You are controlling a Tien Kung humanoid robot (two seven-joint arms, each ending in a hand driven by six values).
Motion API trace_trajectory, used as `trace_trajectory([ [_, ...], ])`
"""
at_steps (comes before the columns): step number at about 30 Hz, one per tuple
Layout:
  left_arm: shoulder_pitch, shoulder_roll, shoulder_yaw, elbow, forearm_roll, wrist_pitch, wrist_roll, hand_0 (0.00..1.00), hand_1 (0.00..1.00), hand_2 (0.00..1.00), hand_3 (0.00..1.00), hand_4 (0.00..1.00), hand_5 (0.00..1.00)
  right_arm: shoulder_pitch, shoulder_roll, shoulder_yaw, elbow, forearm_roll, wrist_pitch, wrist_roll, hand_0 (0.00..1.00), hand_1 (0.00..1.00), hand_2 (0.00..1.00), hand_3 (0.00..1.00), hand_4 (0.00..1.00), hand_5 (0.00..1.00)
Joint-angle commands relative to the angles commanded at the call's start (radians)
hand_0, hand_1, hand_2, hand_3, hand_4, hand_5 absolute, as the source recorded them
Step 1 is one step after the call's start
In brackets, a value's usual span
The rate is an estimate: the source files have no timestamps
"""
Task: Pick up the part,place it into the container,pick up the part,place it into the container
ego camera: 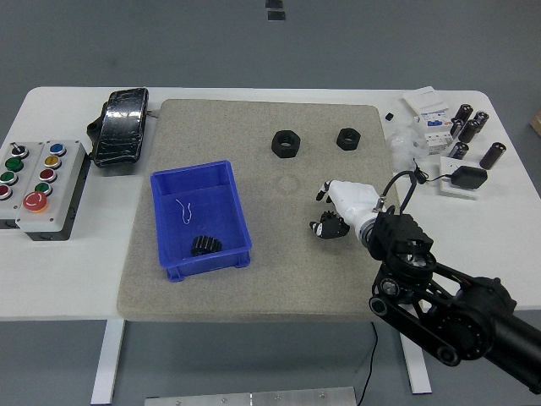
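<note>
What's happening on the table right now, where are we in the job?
The right hand is down on the grey mat, right of the blue bin, with its fingers closing around a small black gear; whether the gear is gripped cannot be told. One black gear already lies in the bin. Two black nuts sit untouched near the mat's far edge. The left arm is out of view.
</note>
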Motion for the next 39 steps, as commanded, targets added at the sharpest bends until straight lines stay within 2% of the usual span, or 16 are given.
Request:
trace_trajectory([
  [5, -0.001, 0.0, 0.004, 0.0, -0.002, 0.0, -0.003, 0.656, 0.59, 0.555, 0.631, 0.674, 0.461, -0.002, -0.006, -0.02, -0.012, 0.001, 0.031, 0.0, 0.194, 0.519, 0.704, 0.722, 0.794, 0.37],
  [6, -0.001, 0.001, 0.003, 0.0, -0.001, 0.0, -0.003, 0.656, 0.59, 0.555, 0.63, 0.673, 0.461, -0.002, -0.007, -0.022, -0.014, 0.001, 0.03, 0.0, 0.186, 0.469, 0.604, 0.652, 0.391, 0.25],
  [11, 0.0, 0.001, -0.001, 0.0, 0.004, 0.001, -0.003, 0.656, 0.59, 0.555, 0.63, 0.673, 0.461, -0.002, -0.011, -0.028, -0.019, -0.011, -0.006, 0.0, 0.186, 0.469, 0.604, 0.652, 0.391, 0.25],
  [12, 0.0, 0.001, -0.001, 0.0, 0.004, 0.001, -0.004, 0.656, 0.59, 0.554, 0.63, 0.673, 0.461, -0.001, -0.011, -0.03, -0.02, -0.014, -0.014, 0.0, 0.155, 0.398, 0.474, 0.535, 0.159, 0.002],
  [17, -0.001, -0.001, 0.003, 0.0, 0.002, 0.001, -0.006, 0.656, 0.59, 0.554, 0.63, 0.673, 0.461, -0.001, -0.01, -0.04, -0.025, -0.032, -0.036, 0.0, 0.155, 0.398, 0.474, 0.535, 0.159, 0.002],
  [18, -0.001, -0.001, 0.005, 0.0, 0.0, 0.001, -0.007, 0.656, 0.59, 0.555, 0.631, 0.672, 0.461, -0.001, -0.01, -0.042, -0.026, -0.035, -0.038, 0.0, 0.145, 0.372, 0.45, 0.508, 0.17, 0.002],
  [30, -0.002, -0.001, -0.009, 0.0, 0.014, 0.002, -0.006, 0.656, 0.591, 0.556, 0.631, 0.674, 0.463, 0.005, -0.011, -0.062, -0.035, -0.045, -0.058, 0.0, 0.148, 0.358, 0.446, 0.467, 0.163, 0.002],
  [34, -0.003, -0.001, -0.009, 0.0, 0.013, 0.002, -0.006, 0.656, 0.591, 0.556, 0.631, 0.674, 0.463, 0.037, -0.009, -0.082, -0.01, -0.043, -0.089, 0.0, 0.148, 0.358, 0.446, 0.467, 0.163, 0.002],
  [39, -0.003, -0.002, -0.011, 0.0, 0.018, 0.0, -0.004, 0.656, 0.591, 0.556, 0.631, 0.673, 0.463, 0.122, 0.037, -0.159, 0.026, 0.01, -0.178, 0.0, 0.152, 0.36, 0.446, 0.463, 0.181, 0.002],
])
